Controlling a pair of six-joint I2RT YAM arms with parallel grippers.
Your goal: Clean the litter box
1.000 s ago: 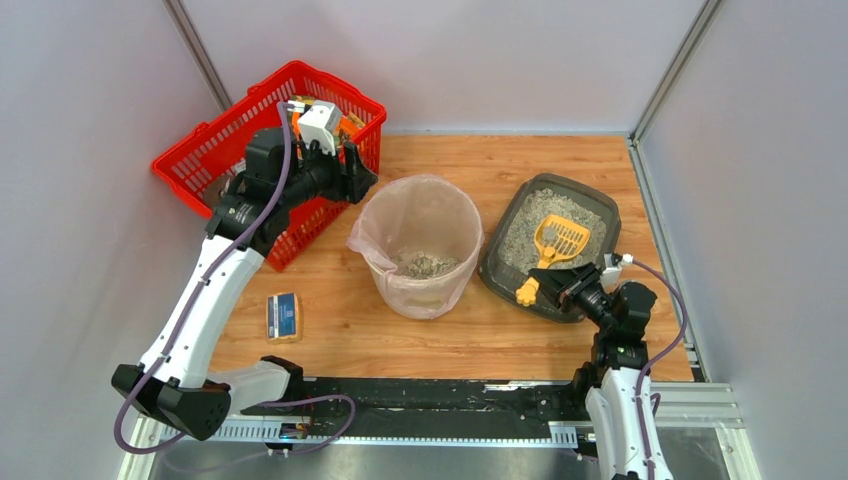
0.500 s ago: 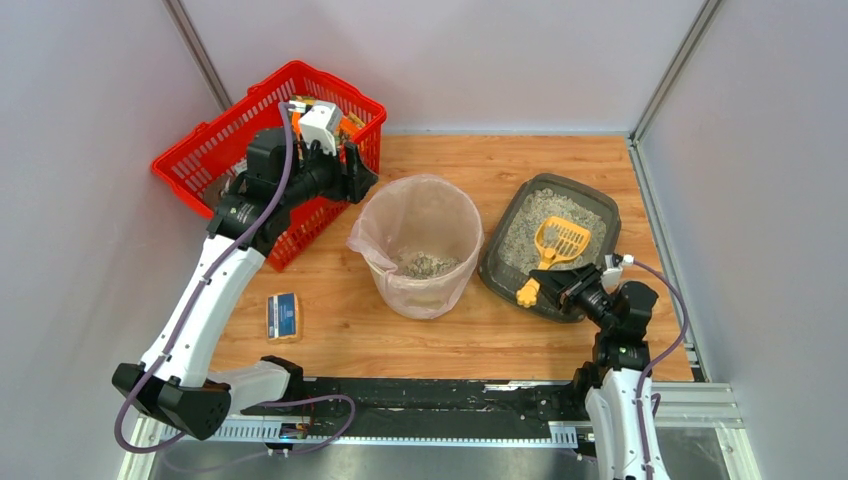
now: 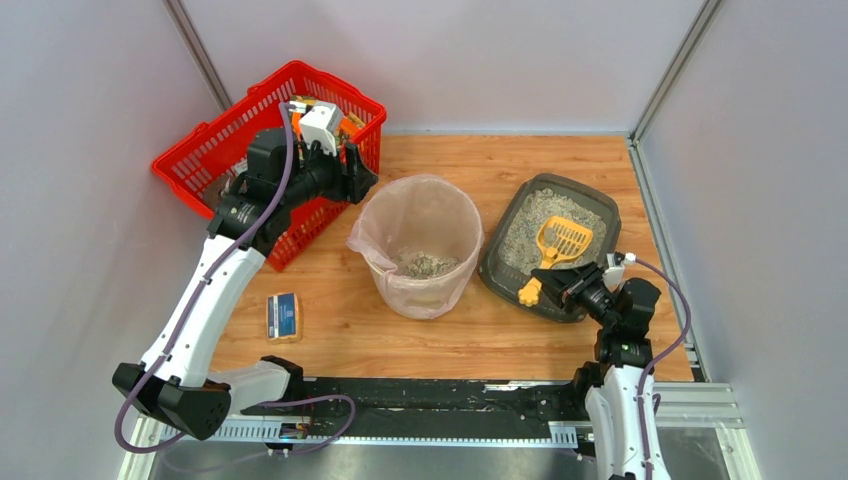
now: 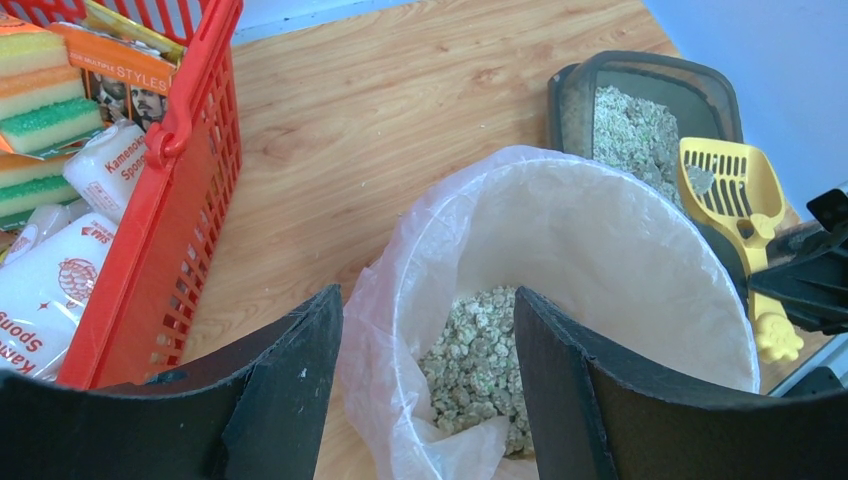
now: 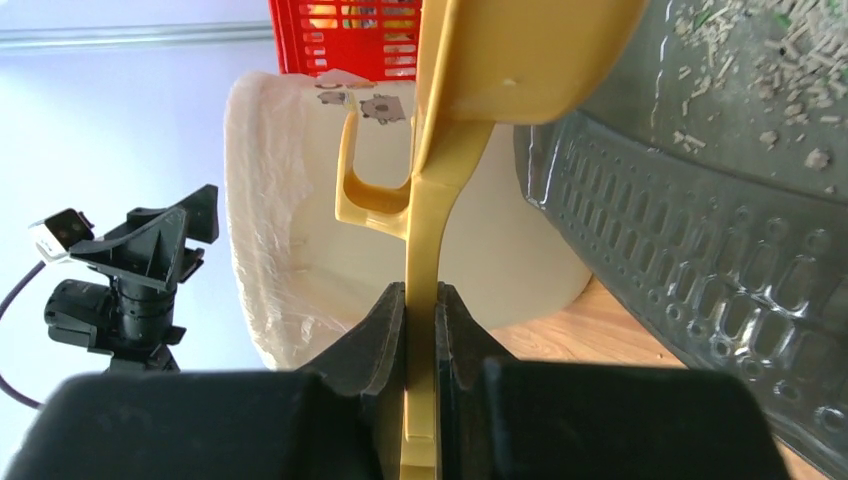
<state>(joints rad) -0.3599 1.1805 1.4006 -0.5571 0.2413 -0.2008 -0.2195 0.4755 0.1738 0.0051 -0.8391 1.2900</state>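
Red plastic mesh shopping basket (image 3: 190, 175) was seen at the far left corner of the wooden table (image 3: 500, 165), with sponges packed inside. Small blue-and-yellow packet (image 3: 284, 316) was noted flat near the near edge, left side.

Left gripper (image 4: 425, 300) was held with jaws spread wide and nothing between them, raised just beside the basket and aimed down at the bin.

Round beige plastic bin with a clear bag liner (image 3: 440, 290) was placed mid-table, with some pale litter already lying at the bottom.

Shallow dark grey rounded-rectangular plastic litter box (image 3: 497, 262) was found just right of the bin, towards the right edge, with gravelly grey-beige litter inside it.

Yellow plastic slotted scoop (image 3: 560, 238) was held up with its head above the litter and its handle over the box's near rim. Right gripper (image 5: 422, 300) was clamped tight on that handle.

Step judged: scooping and dumping, only partly done. The scoop head should be pushed under the litter and kept level when lifted. It should be carried over the near rim, then tipped well inside the liner mouth. The bin rim and bag should not be knocked.
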